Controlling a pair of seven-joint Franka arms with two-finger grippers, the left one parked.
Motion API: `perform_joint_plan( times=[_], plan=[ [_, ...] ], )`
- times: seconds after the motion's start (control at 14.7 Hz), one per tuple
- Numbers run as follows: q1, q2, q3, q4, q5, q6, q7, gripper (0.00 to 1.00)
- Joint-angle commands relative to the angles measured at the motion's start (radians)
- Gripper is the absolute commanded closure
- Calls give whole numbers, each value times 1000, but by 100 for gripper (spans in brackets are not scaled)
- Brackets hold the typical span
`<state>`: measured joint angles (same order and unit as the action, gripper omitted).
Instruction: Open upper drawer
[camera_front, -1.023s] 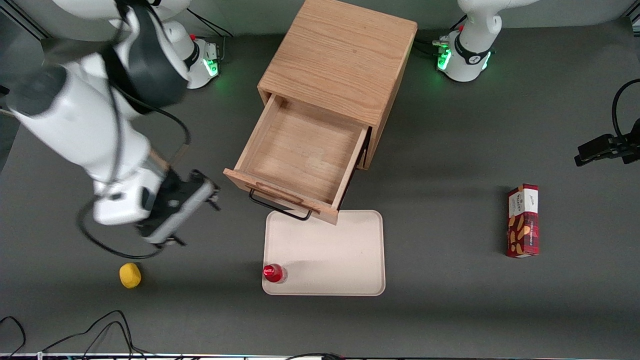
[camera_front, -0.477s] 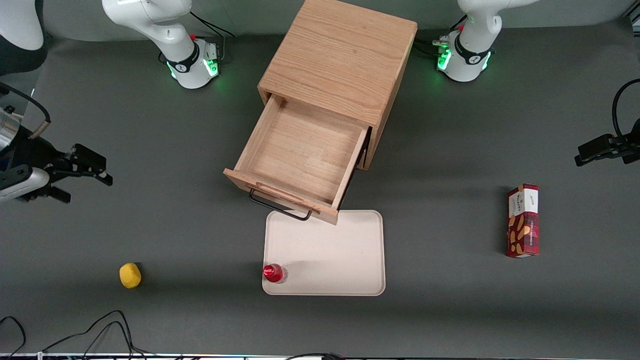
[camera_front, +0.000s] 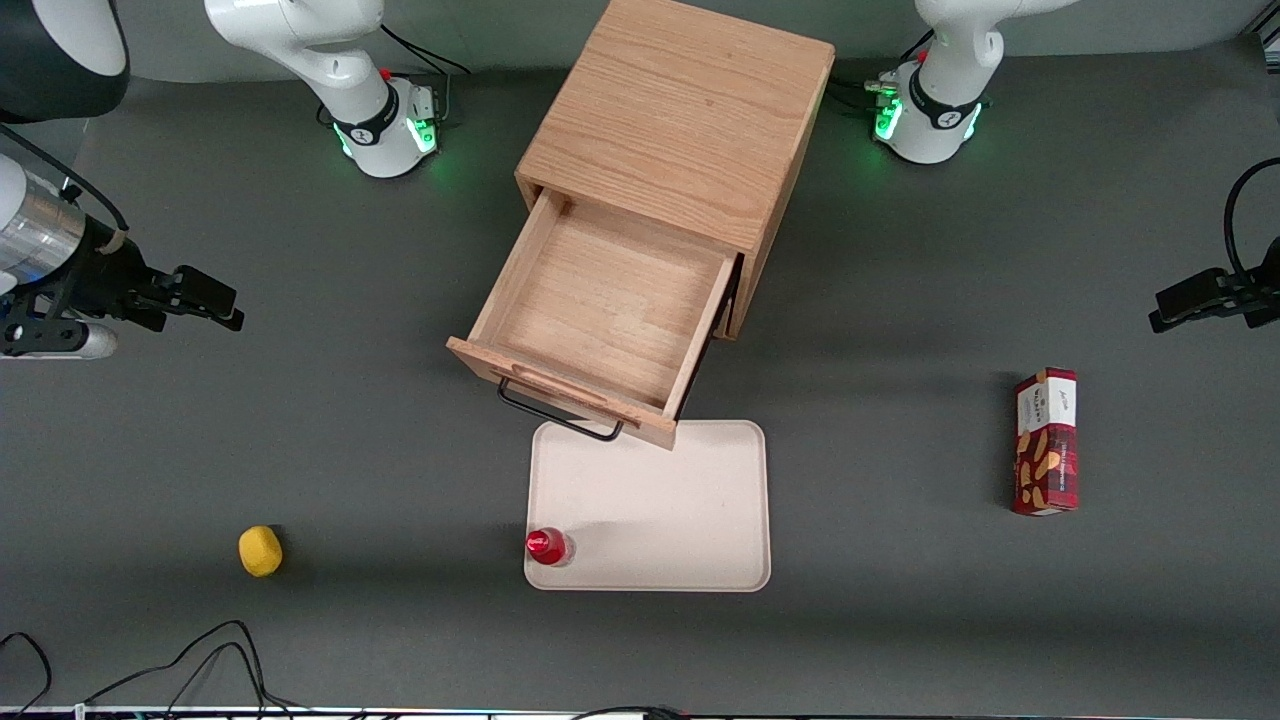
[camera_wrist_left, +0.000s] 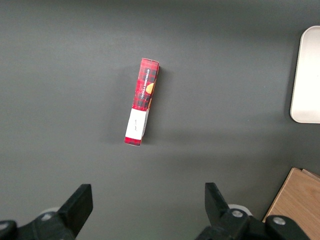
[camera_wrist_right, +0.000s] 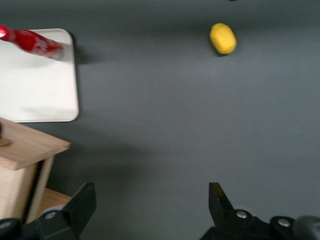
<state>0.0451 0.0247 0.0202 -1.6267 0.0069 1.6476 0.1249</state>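
Note:
The upper drawer (camera_front: 600, 310) stands pulled far out of the oak cabinet (camera_front: 680, 110), its inside bare. Its black wire handle (camera_front: 560, 415) hangs over the edge of the tray. The twin lower drawer is hidden beneath it. My right gripper (camera_front: 222, 303) is open and empty, well away from the drawer toward the working arm's end of the table, above bare mat. In the right wrist view the gripper (camera_wrist_right: 150, 200) holds nothing between its wide-apart fingers, and a corner of the drawer front (camera_wrist_right: 25, 147) shows.
A cream tray (camera_front: 680, 500) lies in front of the drawer, with a red bottle (camera_front: 547, 546) standing at its corner. A yellow lemon (camera_front: 260, 551) lies nearer the front camera than my gripper. A red snack box (camera_front: 1046, 442) lies toward the parked arm's end.
My right arm has swung away from the drawer's handle toward the working arm's end of the table. The drawer has stayed pulled out and still.

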Motion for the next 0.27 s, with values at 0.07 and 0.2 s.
perform_joint_plan(
  times=[0.07,0.2],
  plan=[
    [-30,-34,40,-32,-50,-3,47,0],
    [-31,-34,40,-28,-50,-3,47,0]
  ],
)
